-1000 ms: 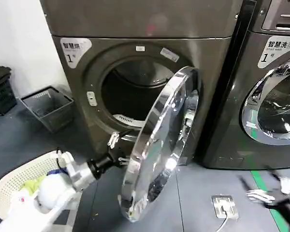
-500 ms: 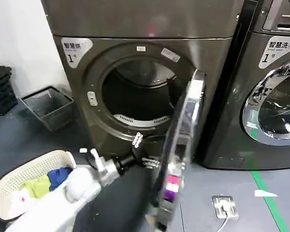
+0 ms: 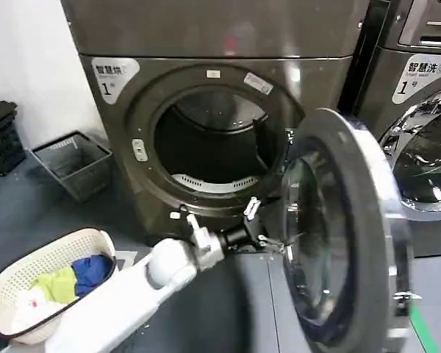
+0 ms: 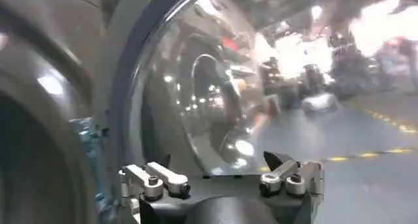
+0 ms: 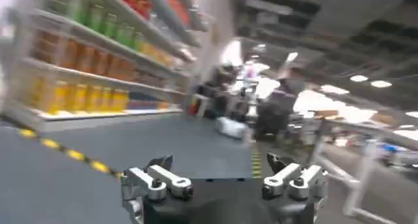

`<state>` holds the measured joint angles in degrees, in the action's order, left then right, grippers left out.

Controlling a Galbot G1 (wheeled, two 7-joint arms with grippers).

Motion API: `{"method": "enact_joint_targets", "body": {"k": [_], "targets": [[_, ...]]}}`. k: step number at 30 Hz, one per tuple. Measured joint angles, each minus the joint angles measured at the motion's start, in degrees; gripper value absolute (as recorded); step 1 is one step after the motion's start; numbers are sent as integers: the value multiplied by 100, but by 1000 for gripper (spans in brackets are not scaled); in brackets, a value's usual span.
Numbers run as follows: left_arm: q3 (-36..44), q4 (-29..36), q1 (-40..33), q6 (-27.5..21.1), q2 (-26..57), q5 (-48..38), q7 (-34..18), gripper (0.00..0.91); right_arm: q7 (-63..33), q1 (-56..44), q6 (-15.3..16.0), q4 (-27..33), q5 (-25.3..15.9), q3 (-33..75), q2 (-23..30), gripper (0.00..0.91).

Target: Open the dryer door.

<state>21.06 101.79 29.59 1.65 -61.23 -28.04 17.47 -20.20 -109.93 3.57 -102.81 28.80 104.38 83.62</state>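
The dryer door [image 3: 367,191] stands swung wide to the right of the dark grey machine, and its grey inner rim and glass bowl face me. The round drum opening [image 3: 206,143] is uncovered. My left gripper [image 3: 268,226] reaches from the lower left to the inner side of the door, close to the bowl, low near the hinge side. In the left wrist view the left gripper [image 4: 219,163] is open with nothing between its fingers, and the curved glass of the dryer door [image 4: 196,81] is just ahead. My right gripper [image 5: 219,163] is open and points away into the room.
A white laundry basket [image 3: 15,283] with clothes sits on the floor at the lower left. A dark wire basket [image 3: 73,162] stands against the wall beside the dryer. The neighbouring machine [image 3: 397,44] with its own chrome-ringed door [image 3: 426,162] is right behind the open door.
The door has swung further right, from edge-on to showing its inner side. My left arm has moved right with it.
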Motion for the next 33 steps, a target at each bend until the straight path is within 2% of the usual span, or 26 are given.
{"method": "enact_joint_targets", "body": {"k": [5,17,25,33], "targets": [[352,-387,-418,24,-354,-34,-67,907,-10,19,44,243,5,359,43,907],[736,-1187,-1061,33,-1112,70,-166,907,-193,138,196,269,-49,626,200,907],[784,-1642,-1269,45,-1492,62,-174,907,-220,147,207,270,-183,706,262,907],[792,-1816,-1332,45,-1651,48,-170,907,-188,158,205,206,-175,692,278,907]]}}
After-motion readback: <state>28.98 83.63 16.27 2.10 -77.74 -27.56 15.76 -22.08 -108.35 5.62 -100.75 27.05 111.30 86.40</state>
